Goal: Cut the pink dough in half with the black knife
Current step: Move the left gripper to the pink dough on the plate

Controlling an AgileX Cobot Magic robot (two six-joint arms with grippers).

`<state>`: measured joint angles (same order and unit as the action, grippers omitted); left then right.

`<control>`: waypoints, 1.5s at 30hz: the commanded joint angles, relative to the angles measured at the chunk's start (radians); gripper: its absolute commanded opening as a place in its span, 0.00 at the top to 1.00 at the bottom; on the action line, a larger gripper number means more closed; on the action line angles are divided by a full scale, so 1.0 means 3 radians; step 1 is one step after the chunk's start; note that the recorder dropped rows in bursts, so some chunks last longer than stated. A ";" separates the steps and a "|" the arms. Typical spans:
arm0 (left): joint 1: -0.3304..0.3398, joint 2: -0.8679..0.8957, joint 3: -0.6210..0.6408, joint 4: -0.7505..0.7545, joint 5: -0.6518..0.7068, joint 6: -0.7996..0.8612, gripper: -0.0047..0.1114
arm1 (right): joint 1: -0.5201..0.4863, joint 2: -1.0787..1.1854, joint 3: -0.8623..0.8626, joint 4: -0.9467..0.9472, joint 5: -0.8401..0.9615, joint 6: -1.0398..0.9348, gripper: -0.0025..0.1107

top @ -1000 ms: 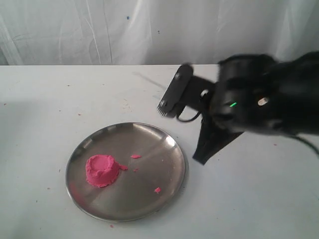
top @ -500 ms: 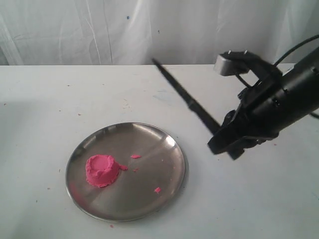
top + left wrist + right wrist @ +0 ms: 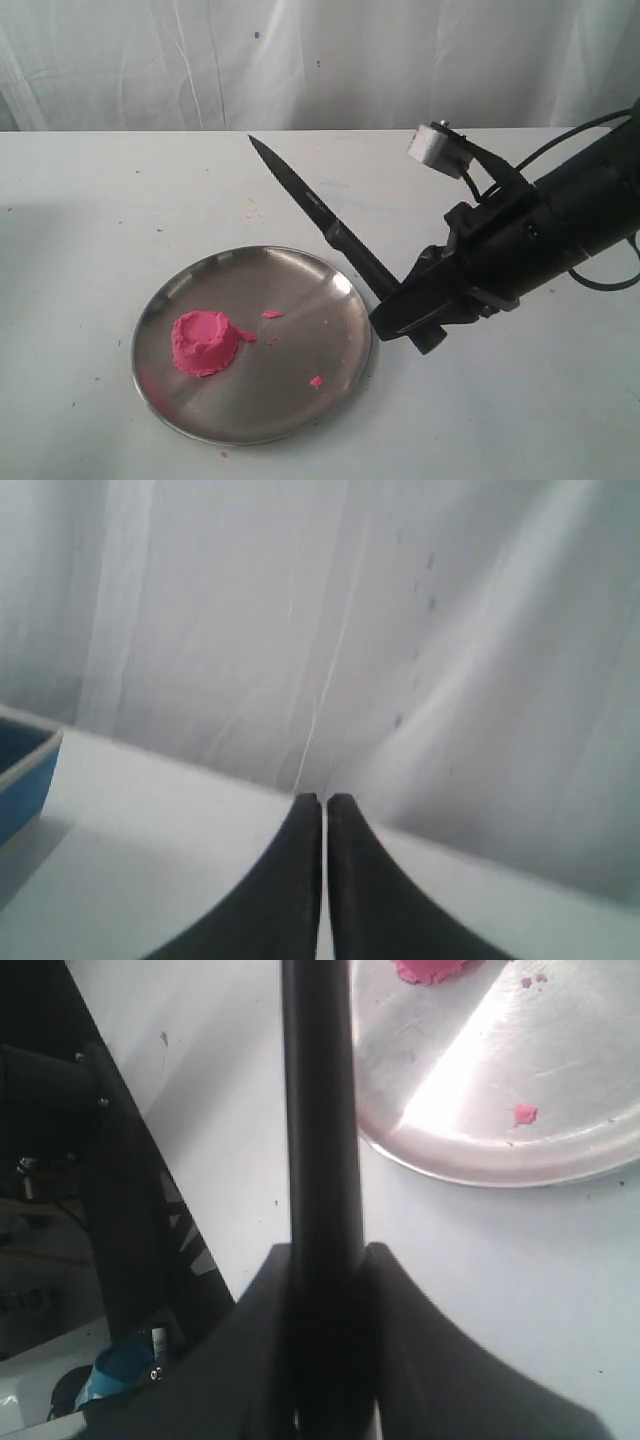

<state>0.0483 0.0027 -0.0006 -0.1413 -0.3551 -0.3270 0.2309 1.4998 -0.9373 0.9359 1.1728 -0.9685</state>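
The pink dough [image 3: 205,342], one rounded lump with a dented top, sits on the left part of the steel plate [image 3: 300,275]. My right gripper [image 3: 400,305] is shut on the handle of the black knife [image 3: 305,200], just right of the plate's rim. The blade slants up and to the left, its tip above the table behind the plate. In the right wrist view the knife [image 3: 320,1110] runs out from between the fingers of the right gripper [image 3: 328,1252], with the plate [image 3: 500,1110] and the edge of the dough [image 3: 430,970] beyond. My left gripper [image 3: 324,798] is shut, holding nothing, facing a white curtain.
Small pink crumbs [image 3: 316,381] lie on the plate. A white curtain [image 3: 300,60] hangs behind the white table [image 3: 80,220]. A blue tray edge [image 3: 20,770] shows in the left wrist view. The robot base [image 3: 90,1190] shows beside the right gripper.
The right arm has swung the knife round: the blade now points up-left and lies lower and further left, closer to the plate. The dough has not moved.
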 commanded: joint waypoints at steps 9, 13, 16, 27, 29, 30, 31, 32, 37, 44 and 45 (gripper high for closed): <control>-0.0006 -0.0009 -0.0560 -0.0047 -0.2440 -0.0836 0.88 | -0.0008 -0.0069 0.0239 0.0411 -0.0381 0.0007 0.98; -0.0006 0.0031 -0.1321 0.0097 -0.1512 -0.0821 0.88 | -0.0008 -0.0069 0.0239 0.0492 -0.0361 0.0007 0.98; -0.0006 0.0411 -0.1863 0.0335 -0.0385 0.0085 0.88 | -0.0008 -0.0069 0.0239 0.0502 -0.0353 0.0007 0.98; -0.0006 0.3305 -0.2059 0.0425 0.0739 0.1006 0.88 | -0.0008 -0.0069 0.0239 0.0474 -0.0339 0.0012 0.98; -0.0006 0.3597 -0.2059 0.0425 0.1082 0.1006 0.88 | -0.0008 -0.0069 0.0239 0.0467 -0.0332 0.0012 0.98; -0.0006 0.3621 -0.2059 0.0403 0.1249 0.0966 0.88 | -0.0008 -0.0069 0.0239 0.0467 -0.0332 0.0012 0.98; -0.0018 0.3595 -0.2059 0.0226 0.1695 0.0807 0.89 | -0.0008 -0.0069 0.0239 0.0467 -0.0332 0.0012 0.98; -0.0080 0.3587 -0.2059 0.0007 0.1963 0.0837 0.92 | -0.0008 -0.0069 0.0239 0.0467 -0.0332 0.0012 0.98; -0.1094 0.3740 -0.2059 -0.0554 0.2048 0.2858 0.96 | 0.0136 -0.0069 0.0232 0.0273 -0.0341 0.0012 0.98; -0.1360 0.4357 -0.2165 -0.0548 0.1848 0.3242 0.96 | 0.0668 -0.0076 0.0056 -0.1565 -0.0845 0.1331 0.98; -0.1360 0.4407 -0.2213 -0.0548 0.1864 0.3249 0.96 | 0.0733 -0.0076 0.0023 -0.1719 -0.0878 0.1424 0.98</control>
<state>-0.3607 1.2992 -0.6311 -0.2918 0.2100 0.6569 0.4039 1.4873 -0.9050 0.5704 0.9516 -0.6514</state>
